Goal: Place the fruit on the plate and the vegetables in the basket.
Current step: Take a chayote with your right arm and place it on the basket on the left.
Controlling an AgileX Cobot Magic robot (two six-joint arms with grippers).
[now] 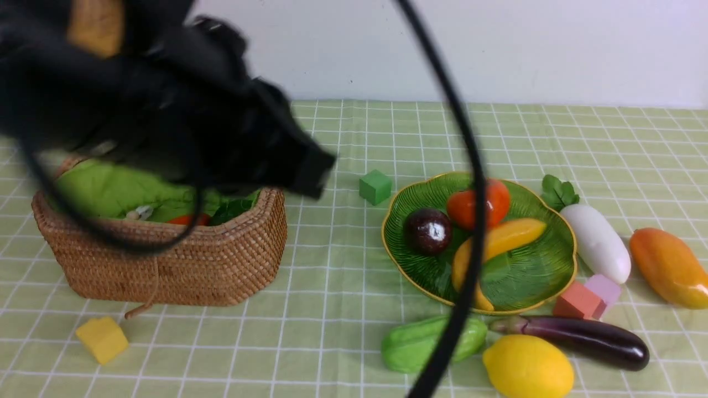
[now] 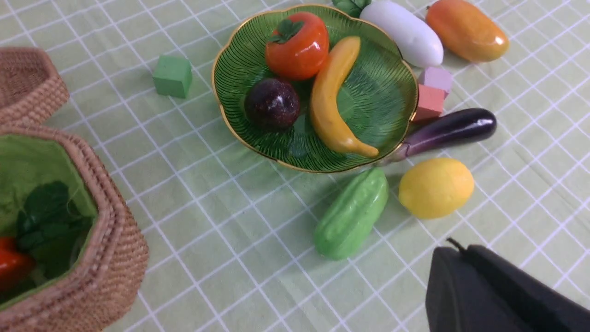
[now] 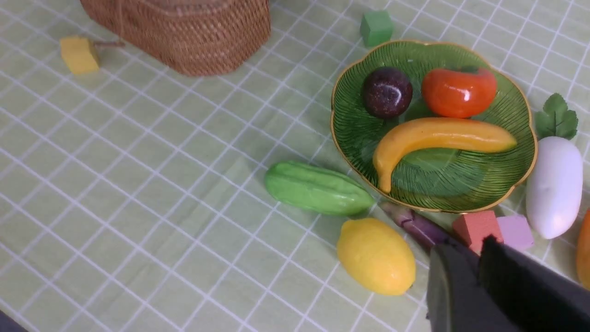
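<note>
The green plate [image 1: 420, 265] holds a persimmon [image 1: 495, 202], a mangosteen [image 1: 428, 230] and a banana [image 1: 509, 236]. Beside it on the cloth lie a white radish [image 1: 597, 243], a mango [image 1: 669, 268], an eggplant [image 1: 586, 340], a lemon [image 1: 528, 367] and a green gourd [image 1: 409, 345]. The wicker basket [image 1: 182, 265] at the left has a red chili [image 2: 11, 267] inside. My left gripper [image 2: 456, 251] is shut and empty, blurred above the basket in the front view. My right gripper [image 3: 465, 246] hovers high, fingers together, holding nothing.
Foam blocks lie about: green [image 1: 375, 187] behind the plate, yellow [image 1: 102, 339] in front of the basket, red [image 1: 577, 301] and pink [image 1: 605, 287] between plate and radish. A black cable [image 1: 470, 166] hangs across the front view. The basket's lid [image 2: 27, 83] lies open behind it.
</note>
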